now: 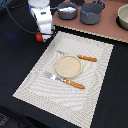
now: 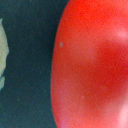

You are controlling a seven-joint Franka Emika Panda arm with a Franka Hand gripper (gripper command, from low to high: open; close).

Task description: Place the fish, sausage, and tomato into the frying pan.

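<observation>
The red tomato lies on the dark table at the placemat's far corner, on the exterior view's left. It fills most of the wrist view, very close to the camera. My gripper is right at the tomato, with the white arm above it. The fingers are too blurred to tell whether they are open or shut on it. The shallow dark grey frying pan sits on the tan board behind the gripper. The fish and what looks like the sausage are in the pan.
A deeper grey pot stands next to the pan. A light bowl is at the far right. A tan plate sits on the striped placemat between a fork and another orange-handled utensil.
</observation>
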